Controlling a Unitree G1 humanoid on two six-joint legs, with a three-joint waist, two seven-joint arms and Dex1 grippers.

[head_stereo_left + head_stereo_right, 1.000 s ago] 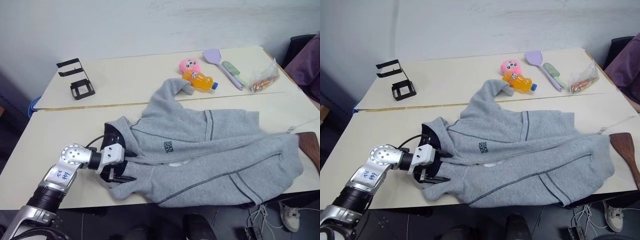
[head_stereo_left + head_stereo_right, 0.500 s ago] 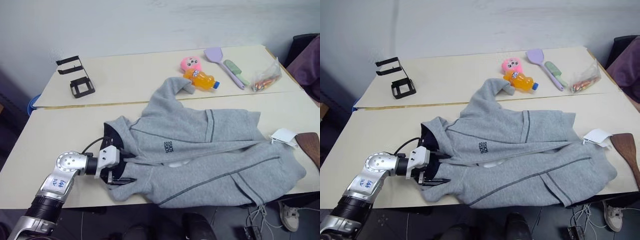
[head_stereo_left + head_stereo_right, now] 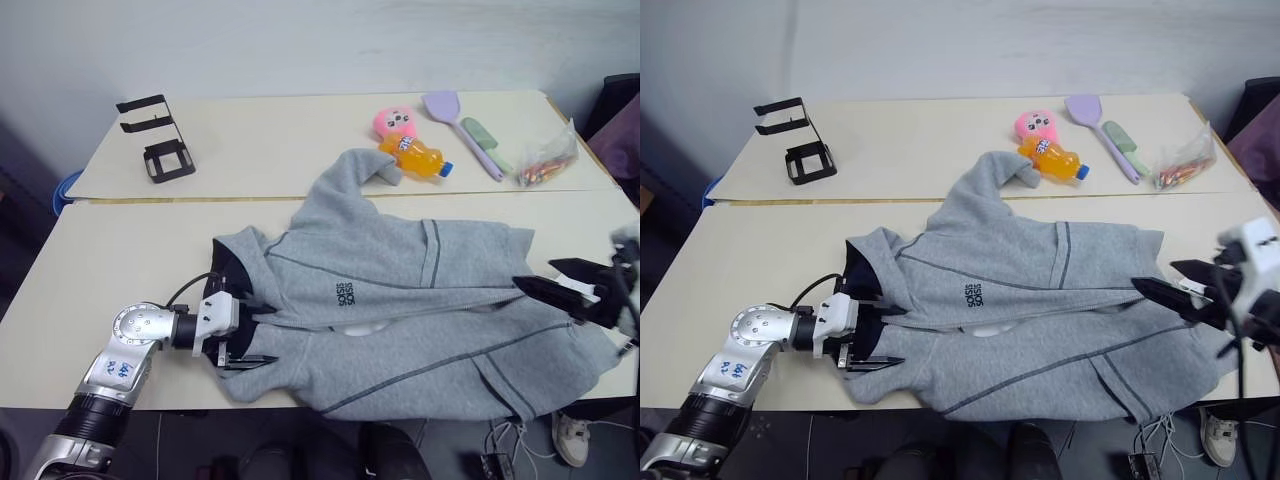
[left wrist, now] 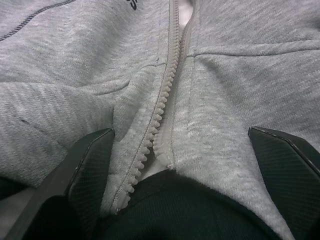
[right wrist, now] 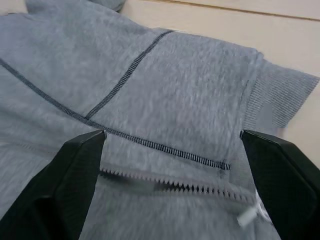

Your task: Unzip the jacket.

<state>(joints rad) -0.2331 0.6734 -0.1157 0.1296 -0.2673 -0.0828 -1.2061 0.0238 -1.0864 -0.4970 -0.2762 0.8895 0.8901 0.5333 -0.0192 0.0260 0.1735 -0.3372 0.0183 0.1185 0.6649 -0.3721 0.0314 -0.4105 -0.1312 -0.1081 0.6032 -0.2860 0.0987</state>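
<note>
The jacket (image 3: 1030, 320) is lying flat across the near part of the surface (image 3: 770, 270), hood end at the left, hem end at the right, one sleeve reaching toward the far side.

Left gripper (image 3: 872, 352) is sitting at the collar with jaws wide, straddling the top of the zipper (image 4: 162, 102) rather than pinching it. In the left wrist view the teeth are looking parted at the collar and farther along too; the slider cannot be made out.

Right gripper (image 3: 1175, 283) is hanging over the hem end with jaws wide, holding nothing. Its wrist view is showing zipper teeth (image 5: 175, 185) and a dark seam line between the fingers.

Risks, as judged:
- With neither gripper clamped, any pull is likely to drag the whole garment instead of parting the teeth.
- A close at the collar could catch loose fleece or navy lining instead of the zipper, and bunch the cloth.
- The near edge of the jacket is lying along the surface's near edge; a tug that way could slide it off.

Room:
- Open surface left of the hood and between the jacket and the black wire stand (image 3: 800, 145) at far left.
- Orange bottle (image 3: 1055, 160) is lying just beside the sleeve cuff; pink toy (image 3: 1035, 124), spatula (image 3: 1090, 110) and candy bag (image 3: 1185, 158) are sitting far right, well apart from the zipper line.
</note>
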